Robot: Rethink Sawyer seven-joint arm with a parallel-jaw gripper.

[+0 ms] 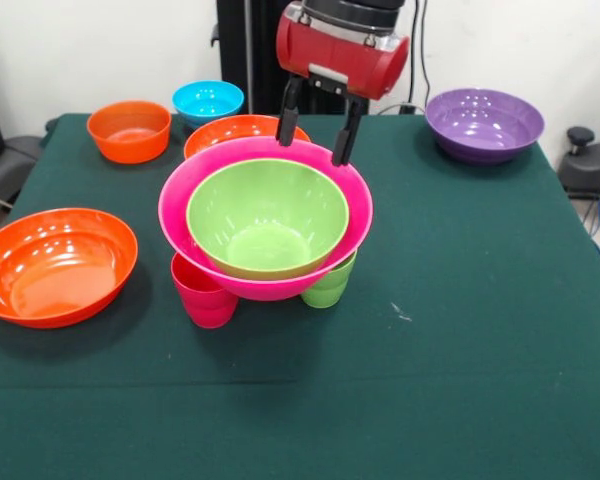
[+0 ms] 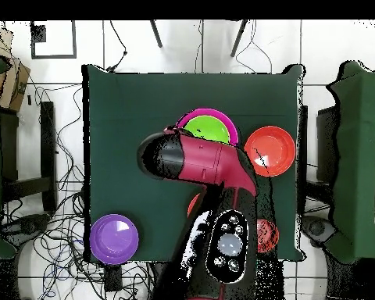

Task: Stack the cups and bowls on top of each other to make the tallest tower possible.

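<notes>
While you looked across the green table (image 1: 460,380), nearest you sat the red cup (image 1: 204,292) and the light green cup (image 1: 330,284), both upright under the pink bowl (image 1: 265,215), which rested on them. Nested inside that pink bowl was the green bowl (image 1: 267,217), open side up; from above you caught both rims (image 2: 208,125) poking out past the arm (image 2: 206,164). Off to the picture's left, a wide orange bowl (image 1: 56,264) lay alone near the table edge, close beside the stack.

Just behind the stack, a second wide orange bowl (image 1: 242,131) peeked over the pink rim. Right there the gripper (image 1: 318,126) hung, jaws spread and empty, one finger (image 1: 289,111) and the other coming down around the pink bowl's far rim; you couldn't tell whether they touched it.

Farther back stood the small orange bowl (image 1: 129,130), then the blue bowl (image 1: 208,100) beside it, and the purple bowl (image 1: 484,123) away at the far right corner.
</notes>
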